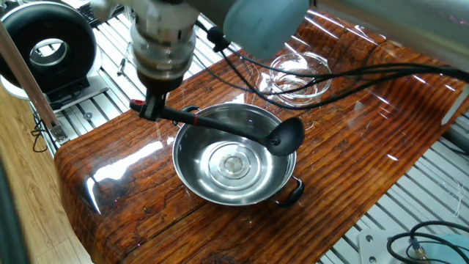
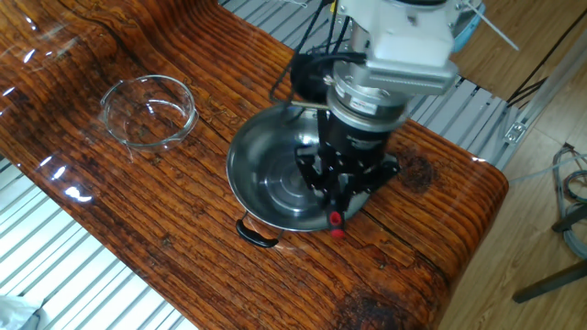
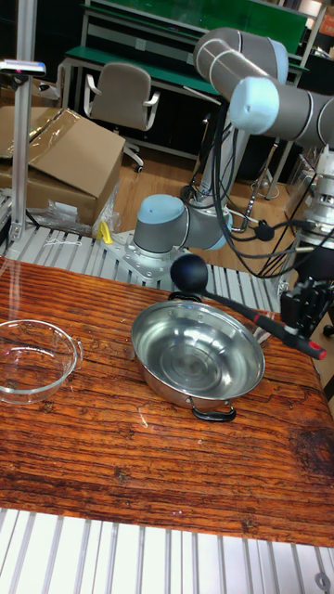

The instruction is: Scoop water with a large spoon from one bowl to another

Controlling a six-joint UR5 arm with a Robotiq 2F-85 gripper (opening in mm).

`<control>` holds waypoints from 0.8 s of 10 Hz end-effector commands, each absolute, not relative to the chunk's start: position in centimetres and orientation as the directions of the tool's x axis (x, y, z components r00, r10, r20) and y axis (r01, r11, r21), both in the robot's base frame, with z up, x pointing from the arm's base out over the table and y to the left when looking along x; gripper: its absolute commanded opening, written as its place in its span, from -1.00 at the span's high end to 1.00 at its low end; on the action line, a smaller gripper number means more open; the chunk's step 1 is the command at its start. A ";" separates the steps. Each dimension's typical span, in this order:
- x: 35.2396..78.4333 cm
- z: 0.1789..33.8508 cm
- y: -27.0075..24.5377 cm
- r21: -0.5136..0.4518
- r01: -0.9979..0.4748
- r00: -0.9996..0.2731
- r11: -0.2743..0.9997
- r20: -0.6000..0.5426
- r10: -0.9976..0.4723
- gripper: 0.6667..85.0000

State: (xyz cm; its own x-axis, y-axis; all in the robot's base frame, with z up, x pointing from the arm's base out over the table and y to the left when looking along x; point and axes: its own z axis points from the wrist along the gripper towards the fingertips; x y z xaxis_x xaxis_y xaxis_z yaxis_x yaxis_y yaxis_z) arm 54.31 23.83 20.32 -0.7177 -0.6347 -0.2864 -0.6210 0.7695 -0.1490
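Note:
The large spoon, a black ladle [image 1: 220,123], lies nearly level across the steel bowl [image 1: 192,172]. Its round head [image 1: 286,136] hangs just above the bowl's right rim. My gripper [image 1: 150,108] is shut on the red-tipped end of the handle, outside the bowl's left rim. In the tall fixed view the ladle head [image 3: 190,272] floats over the far rim of the steel bowl [image 3: 158,362], and my gripper [image 3: 299,320] is at the right. The water shows only as shine in the steel bowl. The glass bowl [image 1: 299,86] [image 2: 188,115] [image 3: 56,367] stands apart and looks empty.
Black cables [image 1: 344,64] sag from the arm over the glass bowl. A black ring-shaped device [image 1: 51,48] sits off the table at the back left. The wooden table's edge [image 2: 459,257] lies close beyond the steel bowl [image 2: 252,170]. A cardboard box [image 3: 65,158] stands behind the table.

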 end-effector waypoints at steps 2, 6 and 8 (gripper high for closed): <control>55.6 19.4 26.0 -0.168 -0.631 -0.677 0.757 -0.358 -0.643 0.99; 57.5 17.8 26.5 -0.138 -0.627 -0.674 0.767 -0.398 -0.622 0.99; 59.3 17.9 26.7 -0.118 -0.646 -0.648 0.754 -0.438 -0.624 0.99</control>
